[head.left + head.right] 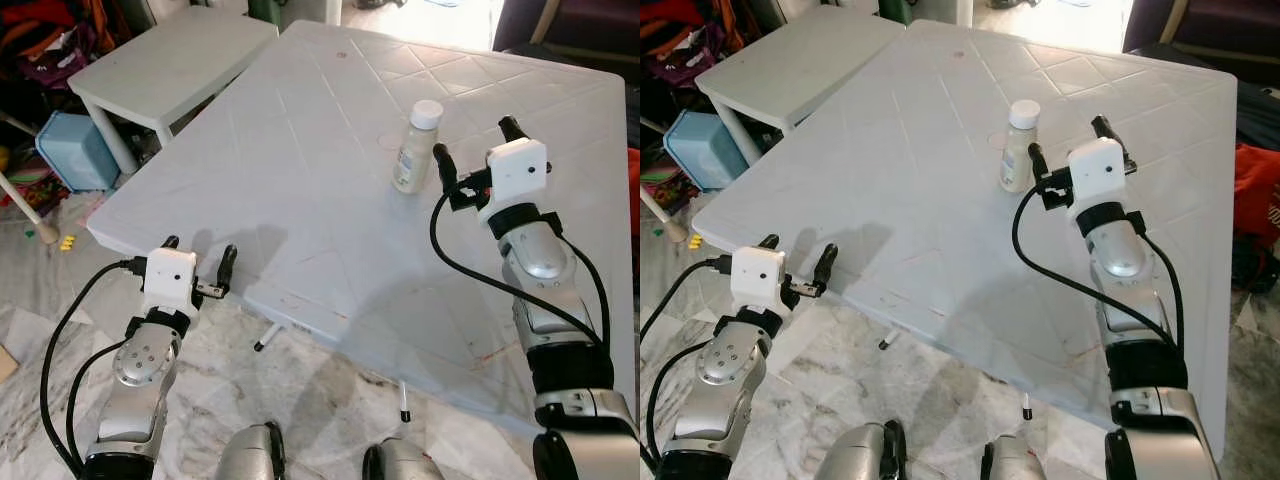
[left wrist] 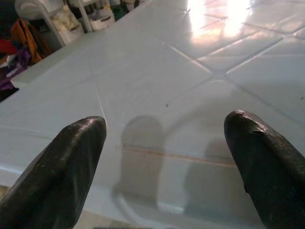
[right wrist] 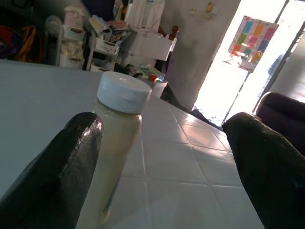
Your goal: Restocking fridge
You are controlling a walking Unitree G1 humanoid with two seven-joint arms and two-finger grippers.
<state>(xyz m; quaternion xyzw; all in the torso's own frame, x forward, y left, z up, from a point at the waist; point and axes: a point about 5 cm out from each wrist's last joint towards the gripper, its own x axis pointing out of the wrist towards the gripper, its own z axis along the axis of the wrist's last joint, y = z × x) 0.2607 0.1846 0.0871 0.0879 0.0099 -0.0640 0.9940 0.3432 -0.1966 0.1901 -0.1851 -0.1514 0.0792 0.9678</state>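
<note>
The right gripper (image 1: 476, 152) hovers released just beside the small cream-filled plastic bottle with a white screw cap (image 1: 414, 148), which stands upright toward the far right of the white tiled-pattern worktop (image 1: 300, 180). The bottle looks light, stiff and smooth; the mid-body seems the safest hold. Its label is unreadable. The left gripper (image 1: 200, 262) hangs released at the near edge.

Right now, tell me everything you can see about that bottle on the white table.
The bottle is small and looks like plastic, with a creamy pale body, a faint label and a white screw cap still on. It stands upright on the white table, toward the far right side. The right tool sits open just beside it, its near finger close to the bottle; contact cannot be told.
</note>
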